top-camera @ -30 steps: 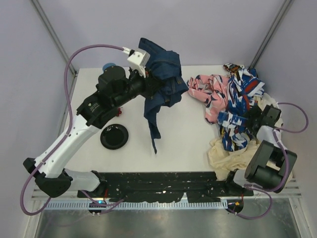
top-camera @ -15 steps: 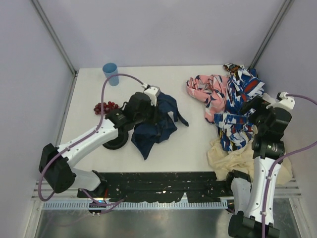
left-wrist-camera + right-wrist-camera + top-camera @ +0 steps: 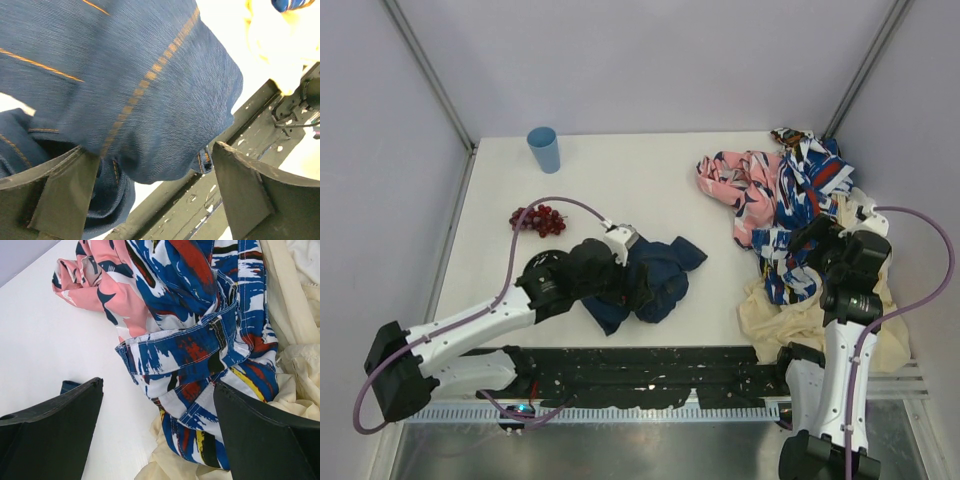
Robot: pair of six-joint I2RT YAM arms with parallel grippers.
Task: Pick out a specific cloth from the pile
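Navy cloth (image 3: 655, 283) lay crumpled on the table (image 3: 620, 190) at the near-left, well apart from the pile (image 3: 790, 215) on the right side, so the pick-out part looked done, judging by how things lay. Left claw (image 3: 628, 275) sat low right over the cloth's left half. In the left wrist view the left claw (image 3: 155, 160) was spread wide, with fabric bulging up between the fingers (image 3: 65, 195) and leaning on the left one but not pinched, so not gripping; probably set down here to leave the cloth clear of the other fabrics. Orange stitch lines showed on the cloth (image 3: 150, 65) close up, otherwise plain dark blue. Its long axis ran diagonally in the top view, from the near-left end by the arm to a rounded end pointing far-right, toward the pile; lumpy, not flat. Right claw (image 3: 810, 240) hung over the near part of the pile; in its wrist view the right claw (image 3: 159, 385) was wide open and empty, above the blue-white-red cloth (image 3: 200, 340), with the pink cloth (image 3: 100, 290) beyond and cream cloth (image 3: 295, 365) beside it, likely parked there out of the way. Blue cup (image 3: 543, 150) and red grapes (image 3: 537, 218) stood far-left, untouched.
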